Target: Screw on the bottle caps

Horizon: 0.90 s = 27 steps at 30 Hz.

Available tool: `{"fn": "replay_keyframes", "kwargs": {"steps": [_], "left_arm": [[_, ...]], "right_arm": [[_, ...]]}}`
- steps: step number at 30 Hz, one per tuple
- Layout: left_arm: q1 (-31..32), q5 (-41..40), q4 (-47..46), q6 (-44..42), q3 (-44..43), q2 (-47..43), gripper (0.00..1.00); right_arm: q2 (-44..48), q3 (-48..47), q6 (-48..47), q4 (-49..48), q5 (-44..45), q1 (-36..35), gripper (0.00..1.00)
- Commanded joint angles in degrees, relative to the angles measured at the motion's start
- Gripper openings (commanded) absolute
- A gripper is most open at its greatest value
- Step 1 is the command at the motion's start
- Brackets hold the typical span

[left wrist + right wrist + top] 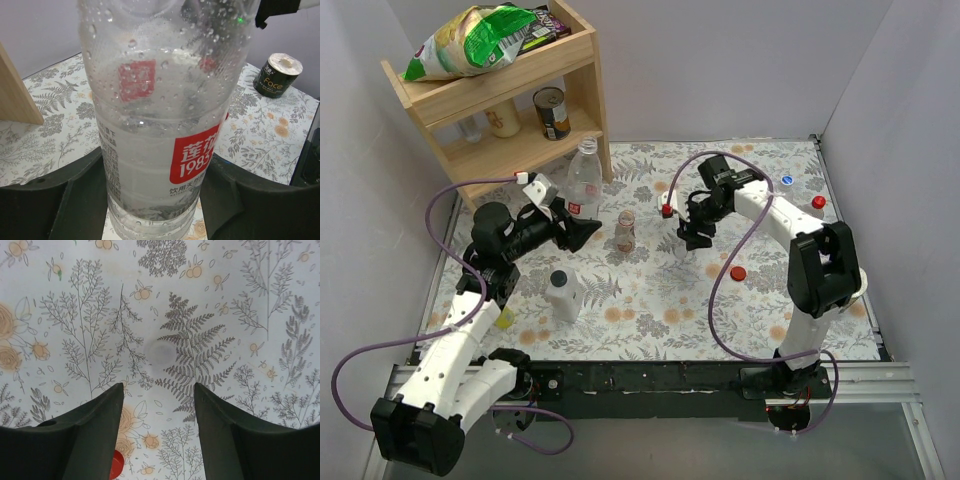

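Observation:
A tall clear bottle (584, 178) with a red-and-white label is held upright above the floral cloth near the shelf. It fills the left wrist view, and my left gripper (156, 167) is shut on its lower body, one finger on each side. A small clear bottle (625, 232) stands just to its right. My right gripper (695, 240) points down at the cloth beyond that, open and holding nothing (159, 390). A red cap (116, 465) peeks out beside its left finger. More caps sit on bottles to the right: a red one (738, 272) (818, 202) and a blue one (786, 181).
A white opaque dark-capped bottle (563, 293) stands in front of the left arm. The wooden shelf (590, 95) at the back left holds a can, jars and snack bags. A dark roll (277, 75) stands on the cloth behind the held bottle. Walls close both sides.

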<state>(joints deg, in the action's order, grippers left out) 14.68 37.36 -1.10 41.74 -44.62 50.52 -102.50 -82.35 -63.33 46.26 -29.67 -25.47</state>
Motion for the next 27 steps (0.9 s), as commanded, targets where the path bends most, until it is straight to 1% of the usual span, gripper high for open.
{"fn": "replay_keyframes", "kwargs": {"steps": [1, 4, 8, 16, 19, 23, 27], "left_arm": [[-1.31, 0.61, 2.32, 0.89, -1.35, -1.83, 0.00], [-2.19, 0.60, 2.33, 1.15, -0.91, -1.83, 0.00], [-3.16, 0.78, 2.07, 1.51, -0.91, -1.39, 0.00], [-3.78, 1.13, 1.72, 1.86, -0.29, -0.95, 0.00], [-4.04, 1.22, 1.37, 2.12, -0.12, -0.51, 0.00], [-4.22, 1.66, 1.46, 2.39, -0.20, 0.19, 0.00], [-4.31, 1.75, 1.46, 2.56, -0.03, 0.45, 0.00]], "right_arm": [[-3.31, -1.06, -5.75, -0.99, 2.16, -2.29, 0.67], [-5.51, -0.01, -5.67, -2.92, 4.09, -4.32, 0.68], [-7.62, 0.43, -2.94, -7.05, 8.75, -5.64, 0.69], [-9.83, 1.13, -3.38, -6.44, 10.25, -5.73, 0.68], [-10.09, 1.49, -3.12, -6.97, 10.25, -5.73, 0.65], [-10.70, 1.05, -3.11, -6.97, 10.25, -5.81, 0.59], [-11.32, 1.13, -3.20, -7.06, 10.42, -5.99, 0.58]]}}
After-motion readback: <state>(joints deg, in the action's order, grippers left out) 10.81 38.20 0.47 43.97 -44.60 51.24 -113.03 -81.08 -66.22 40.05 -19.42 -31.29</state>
